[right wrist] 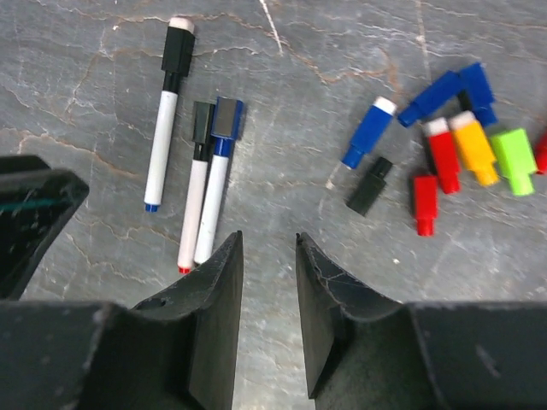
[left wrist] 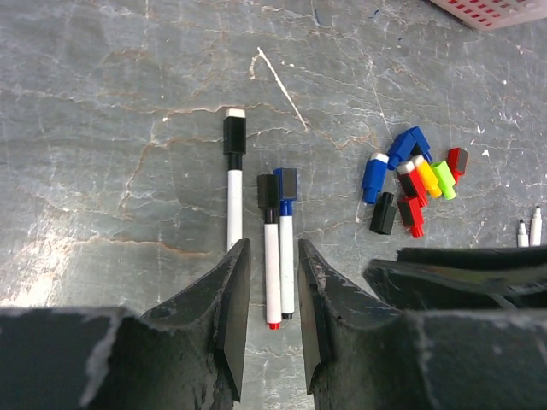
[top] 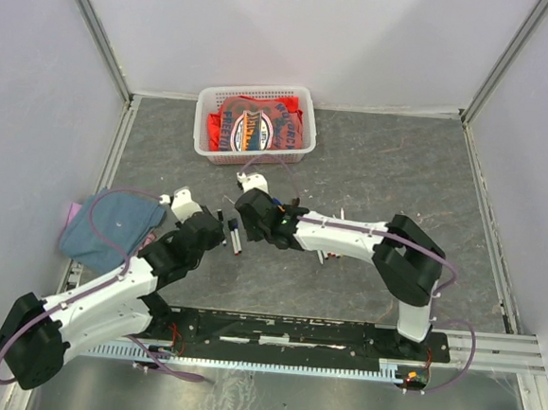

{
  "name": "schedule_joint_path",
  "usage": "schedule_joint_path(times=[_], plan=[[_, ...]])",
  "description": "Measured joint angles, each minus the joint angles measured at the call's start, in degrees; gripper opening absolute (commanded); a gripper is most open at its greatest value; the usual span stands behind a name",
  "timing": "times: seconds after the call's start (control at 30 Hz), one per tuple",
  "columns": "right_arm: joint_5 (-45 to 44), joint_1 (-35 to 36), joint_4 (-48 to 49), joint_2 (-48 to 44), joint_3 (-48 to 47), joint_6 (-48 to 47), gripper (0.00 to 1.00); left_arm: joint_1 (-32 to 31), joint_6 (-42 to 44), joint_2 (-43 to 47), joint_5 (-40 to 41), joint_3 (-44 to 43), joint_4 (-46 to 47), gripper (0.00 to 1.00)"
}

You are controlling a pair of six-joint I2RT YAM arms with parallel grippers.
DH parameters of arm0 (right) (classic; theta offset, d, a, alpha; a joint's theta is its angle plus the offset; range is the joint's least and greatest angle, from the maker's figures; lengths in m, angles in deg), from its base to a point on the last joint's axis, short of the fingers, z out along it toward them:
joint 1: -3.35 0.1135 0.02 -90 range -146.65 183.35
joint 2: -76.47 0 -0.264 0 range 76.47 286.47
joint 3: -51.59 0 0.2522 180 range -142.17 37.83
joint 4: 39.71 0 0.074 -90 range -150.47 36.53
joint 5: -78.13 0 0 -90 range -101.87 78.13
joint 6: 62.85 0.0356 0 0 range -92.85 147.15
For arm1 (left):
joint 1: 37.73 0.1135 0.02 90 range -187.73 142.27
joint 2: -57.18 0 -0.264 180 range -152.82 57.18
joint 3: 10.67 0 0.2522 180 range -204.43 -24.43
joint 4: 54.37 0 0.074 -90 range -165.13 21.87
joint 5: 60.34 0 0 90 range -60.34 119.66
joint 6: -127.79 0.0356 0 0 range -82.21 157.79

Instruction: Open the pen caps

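Both tools are partly spread and empty. Left tool (left wrist: 273, 249) hangs over the table (left wrist: 102, 128), with the near ends of two of three capped pens (left wrist: 235, 201) showing in its gap. Right tool (right wrist: 267, 241) has those pens ahead-left. Loose caps (left wrist: 410, 184) cluster ahead-right of both.

smooth plastic pen caps (right wrist: 473, 154) and pens (right wrist: 161, 137); matt, stone-veined table (left wrist: 102, 128); white plastic lattice basket (top: 259, 153).
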Motion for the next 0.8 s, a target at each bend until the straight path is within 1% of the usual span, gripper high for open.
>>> schedule_joint_path(times=[0.13, 0.3, 0.53, 0.8], plan=[[1.11, 0.2, -0.35, 5.05, -3.87, 0.76, 0.38, 0.52, -1.05, 2.78, 0.13, 1.66, -0.9, 0.34], [1.86, 0.31, -0.52, 8.72, -6.97, 1.46, 0.38, 0.81, -1.57, 4.24, 0.28, 2.38, -1.33, 0.34], [2.67, 0.42, -0.79, 11.72, -9.7, 2.12, 0.38, 0.94, -1.88, 5.14, 0.26, 3.58, -1.75, 0.34], [2.82, 0.5, -1.53, 13.03, -10.58, 2.21, 0.38, 0.96, -1.9, 6.05, 0.24, 3.93, -1.75, 0.34]])
